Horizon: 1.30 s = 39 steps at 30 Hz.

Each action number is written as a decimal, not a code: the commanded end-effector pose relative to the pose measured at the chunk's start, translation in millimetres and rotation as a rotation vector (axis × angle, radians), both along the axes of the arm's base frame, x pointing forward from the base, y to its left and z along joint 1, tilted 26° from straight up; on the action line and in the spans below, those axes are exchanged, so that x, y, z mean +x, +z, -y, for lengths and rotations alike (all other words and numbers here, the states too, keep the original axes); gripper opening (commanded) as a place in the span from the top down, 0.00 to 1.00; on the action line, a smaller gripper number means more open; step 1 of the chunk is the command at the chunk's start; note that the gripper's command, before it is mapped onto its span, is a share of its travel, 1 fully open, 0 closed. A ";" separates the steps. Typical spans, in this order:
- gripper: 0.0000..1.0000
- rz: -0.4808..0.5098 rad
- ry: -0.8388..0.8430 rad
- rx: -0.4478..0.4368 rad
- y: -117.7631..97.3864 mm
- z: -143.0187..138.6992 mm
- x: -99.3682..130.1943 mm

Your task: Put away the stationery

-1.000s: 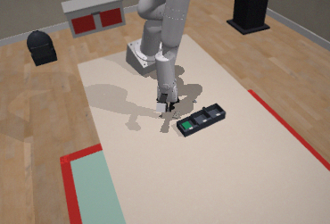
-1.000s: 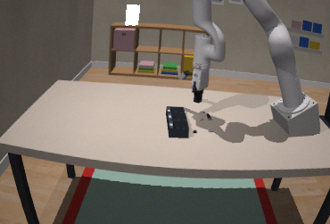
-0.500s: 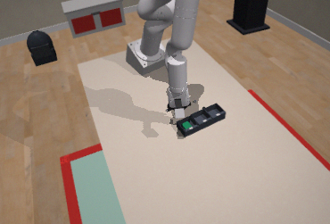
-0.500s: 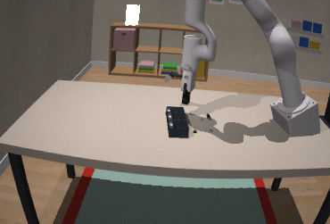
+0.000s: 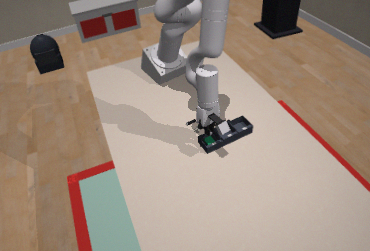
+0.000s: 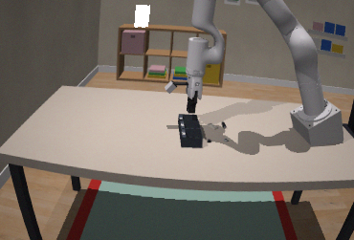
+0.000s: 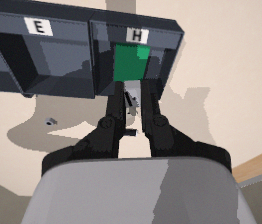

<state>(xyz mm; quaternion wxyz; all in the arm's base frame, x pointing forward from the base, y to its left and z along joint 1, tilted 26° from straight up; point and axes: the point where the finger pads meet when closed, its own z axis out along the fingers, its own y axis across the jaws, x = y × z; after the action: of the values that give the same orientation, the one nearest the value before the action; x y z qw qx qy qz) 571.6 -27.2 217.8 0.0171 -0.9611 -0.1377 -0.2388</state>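
A row of dark bins point(image 5: 243, 124) point(image 6: 189, 134) stands in the middle of the table. In the wrist view one bin carries the letter H point(image 7: 167, 31) and the one beside it the letter E point(image 7: 57, 60). A flat green thing point(image 7: 129, 62) point(image 5: 208, 140) lies in bin H. My gripper point(image 7: 132, 92) point(image 5: 209, 123) point(image 6: 191, 106) hangs just above the near edge of bin H. It is shut on a small grey and black thing point(image 7: 130, 103), too small to name.
A small grey bolt-like part point(image 7: 49, 120) lies on the table beside the bins. Two more small bits point(image 6: 224, 125) point(image 6: 209, 141) lie to the right of the bins in the exterior view. The arm's base point(image 5: 160, 65) stands at the back of the table.
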 end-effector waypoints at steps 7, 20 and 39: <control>1.00 0.020 0.363 -0.182 1.1 -0.1 0.8; 1.00 0.052 0.793 -0.398 1.1 -0.1 0.8; 1.00 0.112 1.246 -0.618 1.3 -0.4 1.0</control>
<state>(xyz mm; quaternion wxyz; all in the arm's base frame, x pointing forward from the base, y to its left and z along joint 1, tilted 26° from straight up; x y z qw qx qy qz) 572.2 -26.7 218.5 -0.1290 -0.6557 -0.7250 -0.1666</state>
